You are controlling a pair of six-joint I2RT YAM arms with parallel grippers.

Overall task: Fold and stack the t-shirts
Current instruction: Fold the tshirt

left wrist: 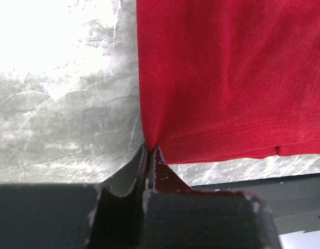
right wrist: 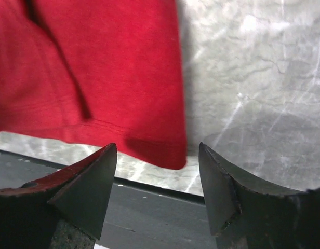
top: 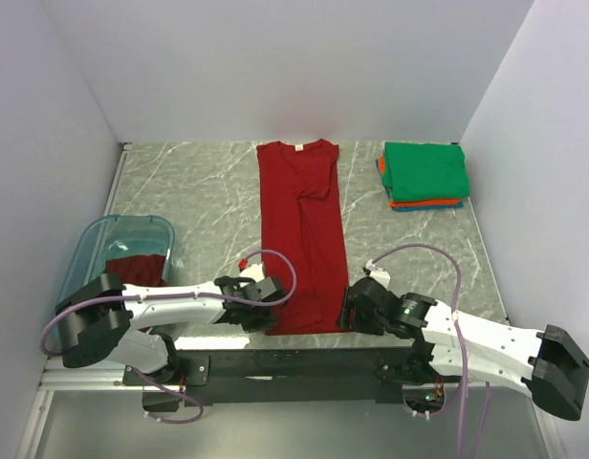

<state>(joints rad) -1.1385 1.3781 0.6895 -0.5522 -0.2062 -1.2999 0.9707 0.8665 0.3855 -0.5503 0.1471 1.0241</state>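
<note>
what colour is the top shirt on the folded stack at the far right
The top shirt is green, clearest in the top external view.

T-shirts, total: I count five.
Red: one, the red t-shirt (top: pixel 299 239).
Maroon: one, the maroon t-shirt (top: pixel 137 269).
Folded: three, namely the green t-shirt (top: pixel 425 170), orange t-shirt (top: pixel 438 201) and blue t-shirt (top: pixel 402 207).
Tubs: I see one tub (top: pixel 101 235).
Arms: two, the left arm (top: pixel 170 306) and right arm (top: pixel 486 339).
Grippers: two, the left gripper (left wrist: pixel 148 155) and right gripper (right wrist: pixel 157 171).
Tables: one table (top: pixel 199 191).
</note>
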